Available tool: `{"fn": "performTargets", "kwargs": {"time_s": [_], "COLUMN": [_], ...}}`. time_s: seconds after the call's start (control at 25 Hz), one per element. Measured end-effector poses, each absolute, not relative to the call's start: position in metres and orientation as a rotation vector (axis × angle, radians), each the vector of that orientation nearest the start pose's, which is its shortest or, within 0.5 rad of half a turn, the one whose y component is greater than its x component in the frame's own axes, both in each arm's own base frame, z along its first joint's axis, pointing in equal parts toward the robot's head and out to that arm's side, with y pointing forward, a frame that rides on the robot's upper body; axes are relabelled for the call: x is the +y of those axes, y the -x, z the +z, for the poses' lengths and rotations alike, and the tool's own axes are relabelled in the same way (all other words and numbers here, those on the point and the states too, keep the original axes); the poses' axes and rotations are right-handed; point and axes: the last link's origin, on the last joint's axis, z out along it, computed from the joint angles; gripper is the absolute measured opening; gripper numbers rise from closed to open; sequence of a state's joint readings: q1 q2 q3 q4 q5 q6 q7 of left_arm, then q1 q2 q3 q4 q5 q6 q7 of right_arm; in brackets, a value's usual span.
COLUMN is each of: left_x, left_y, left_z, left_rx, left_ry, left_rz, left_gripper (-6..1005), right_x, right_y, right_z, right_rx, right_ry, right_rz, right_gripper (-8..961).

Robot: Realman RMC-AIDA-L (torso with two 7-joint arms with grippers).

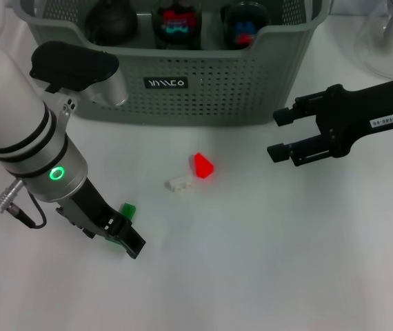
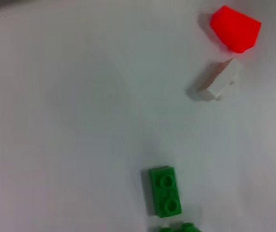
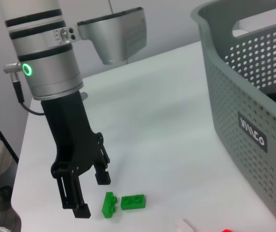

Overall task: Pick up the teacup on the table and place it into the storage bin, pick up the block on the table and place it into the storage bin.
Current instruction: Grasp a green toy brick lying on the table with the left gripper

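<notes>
The grey-green storage bin (image 1: 183,83) stands at the back of the white table, and its perforated wall (image 3: 244,96) also shows in the right wrist view. A red block (image 1: 203,165) and a white block (image 1: 179,183) lie in front of it. Two green blocks (image 3: 133,202) (image 3: 110,205) lie together by my left gripper (image 3: 93,195), which is open and low over the table, just beside them. In the head view one green block (image 1: 128,210) shows beside that gripper (image 1: 129,243). My right gripper (image 1: 279,133) hovers open to the right of the red block. No teacup shows on the table.
Three dark round vessels (image 1: 110,21) sit inside the bin. A clear glass vessel (image 1: 389,34) stands at the back right. The left wrist view shows the red block (image 2: 236,28), the white block (image 2: 219,79) and a green block (image 2: 165,191) on bare table.
</notes>
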State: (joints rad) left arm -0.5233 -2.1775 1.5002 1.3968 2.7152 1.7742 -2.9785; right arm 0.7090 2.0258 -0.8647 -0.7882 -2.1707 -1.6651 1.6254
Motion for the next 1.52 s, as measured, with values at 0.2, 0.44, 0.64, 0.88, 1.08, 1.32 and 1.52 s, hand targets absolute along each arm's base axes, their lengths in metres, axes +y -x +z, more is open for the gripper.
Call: {"fn": "performTargets", "kwargs": {"time_s": [0.2,0.44,0.64,0.88,1.08,1.32,1.52], "left_x": [0.295,0.298,0.299,0.298,0.298,0.298,0.297], "left_y": [0.191,0.192,0.194,0.193,0.193,0.196,0.194], "left_z": [-0.037,-0.038,-0.039,-0.044,-0.047,-0.051,-0.053], "left_rx": [-1.449,-1.418,-1.392,-1.362,-1.349,-1.347,-1.339], "left_ry": [2.371,2.356,2.341,2.355,2.360,2.360,2.371], "left_rz": [0.757,0.761,0.781,0.794,0.810,0.817,0.817], "left_gripper": [854,853,852,852,853,853,852], "right_x": [0.357,0.356,0.355,0.354,0.354,0.353,0.353], "right_y": [-0.208,-0.209,-0.210,-0.211,-0.212,-0.213,-0.213], "right_z": [0.009,0.008,0.008,0.008,0.008,0.009,0.009], "right_rx": [0.502,0.501,0.501,0.502,0.504,0.495,0.495], "right_ry": [3.050,3.050,3.052,3.050,3.048,3.048,3.047], "right_rz": [0.330,0.336,0.334,0.338,0.339,0.343,0.344], "right_gripper": [779,780,780,780,780,780,780]}}
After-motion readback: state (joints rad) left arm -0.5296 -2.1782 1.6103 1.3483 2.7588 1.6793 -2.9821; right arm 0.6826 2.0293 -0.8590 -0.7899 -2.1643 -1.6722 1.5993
